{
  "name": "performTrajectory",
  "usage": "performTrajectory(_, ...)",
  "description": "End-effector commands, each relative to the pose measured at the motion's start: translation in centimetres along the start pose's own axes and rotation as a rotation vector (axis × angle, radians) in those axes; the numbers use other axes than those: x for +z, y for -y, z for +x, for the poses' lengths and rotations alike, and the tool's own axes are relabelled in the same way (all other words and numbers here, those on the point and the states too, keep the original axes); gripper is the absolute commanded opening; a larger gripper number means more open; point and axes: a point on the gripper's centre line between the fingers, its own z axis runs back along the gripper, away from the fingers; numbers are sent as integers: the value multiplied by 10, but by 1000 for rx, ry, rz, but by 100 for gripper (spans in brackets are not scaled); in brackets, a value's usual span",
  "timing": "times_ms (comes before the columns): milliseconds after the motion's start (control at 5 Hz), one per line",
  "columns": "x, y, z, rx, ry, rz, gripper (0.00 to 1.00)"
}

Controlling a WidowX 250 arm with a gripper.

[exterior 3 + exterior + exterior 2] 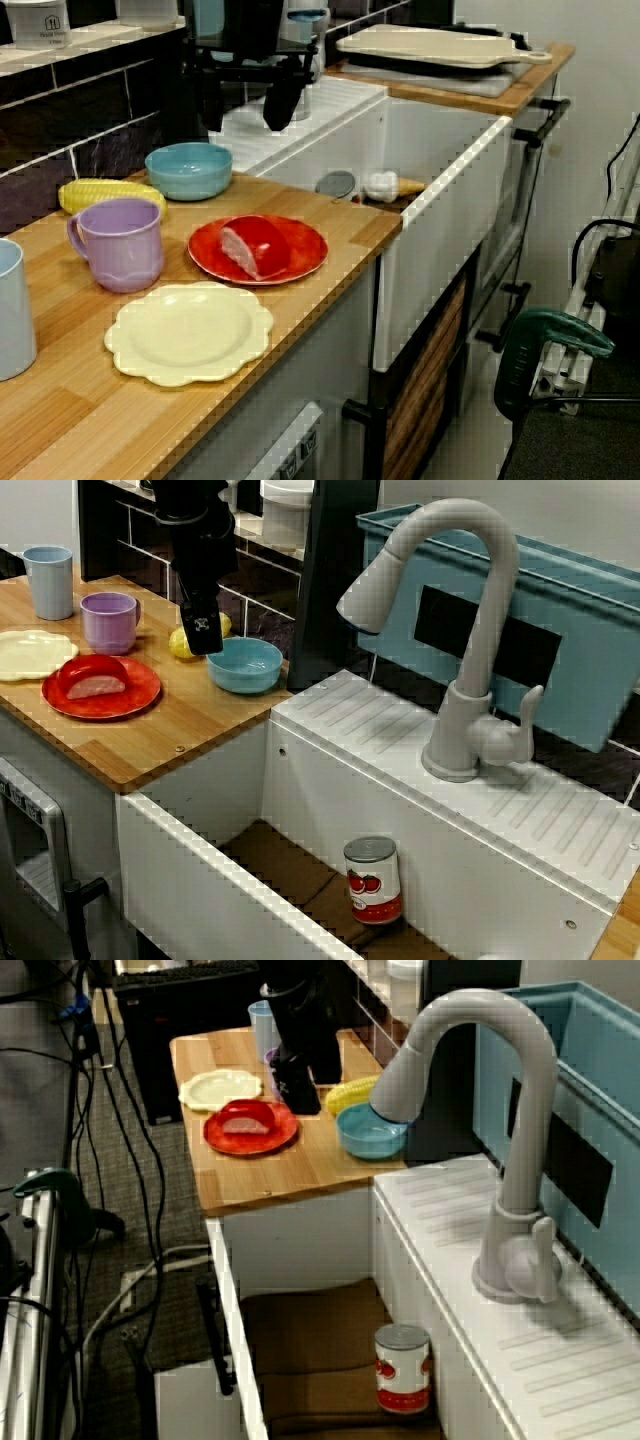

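In the view facing the faucet, a can is standing in the sink, nearest the lens. Far off at eleven o'clock the gripper is hanging low over the counter, right by the corn, with the blue bowl at its four o'clock and the purple cup at nine. In the view from over the sink, the can is sitting closest, and the gripper is hovering at nine o'clock of the corn, the red plate lying at its seven. In the view along the counter, the yellow plate is lying closest. The gripper is holding its fingers wide apart, gripping nothing, at one o'clock above the blue bowl.
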Motion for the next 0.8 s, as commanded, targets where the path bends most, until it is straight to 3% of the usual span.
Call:
performTrajectory(0, 16, -9, 20, -24, 57, 39, 100)
performTrajectory(600, -1, -16, 25, -20, 60, 37, 100)
